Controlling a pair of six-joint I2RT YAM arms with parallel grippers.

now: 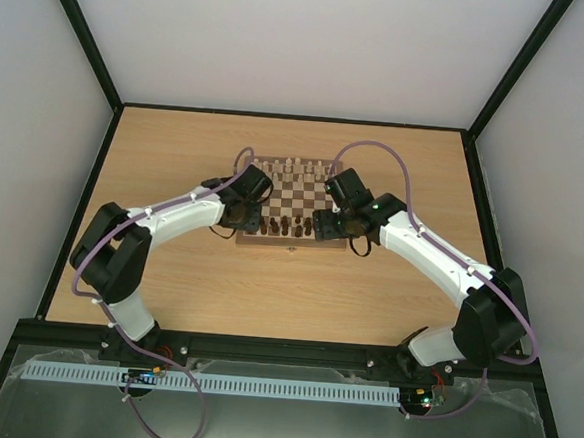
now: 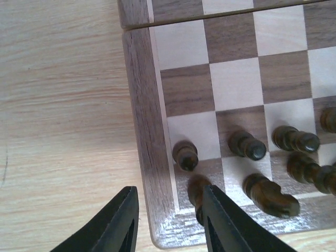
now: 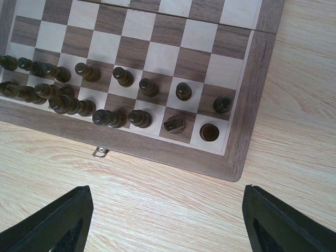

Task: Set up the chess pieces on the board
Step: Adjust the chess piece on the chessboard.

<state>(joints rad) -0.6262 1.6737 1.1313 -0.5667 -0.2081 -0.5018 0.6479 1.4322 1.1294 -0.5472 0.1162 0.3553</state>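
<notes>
Table (image 1: 266, 297): light wood, walled in.
Board (image 3: 157, 149): mid-table, btwn arms.
L gripper (image 2: 169, 197): jaws part-open over board's near-left corner.
R gripper (image 3: 164, 194): jaws wide, above table by board's near edge.
Chess pieces (image 3: 123, 76): dark, board's two near rows.

Square wooden chessboard (image 1: 296, 193), checkered dark brown and cream with a brown border frame, lies flat on light wooden table (image 1: 168, 271). Tiny dark brown wooden chess pieces (image 3: 124, 76) stand upright along its two nearest rows.
</notes>
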